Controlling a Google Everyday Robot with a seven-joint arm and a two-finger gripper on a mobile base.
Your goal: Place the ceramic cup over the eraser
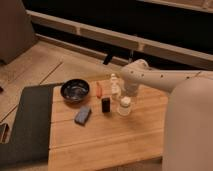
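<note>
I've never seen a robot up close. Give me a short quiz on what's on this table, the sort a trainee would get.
1. True or false: the ceramic cup already covers the eraser.
2. Which thing lies farthest from the dark bowl? A) the orange-red item B) the blue-grey block C) the ceramic cup
3. Fill in: the pincer hangs over the wooden table, just behind the ____.

Key: 1. False: the cup stands beside the eraser, apart from it. 2. C. 3. ceramic cup.
</note>
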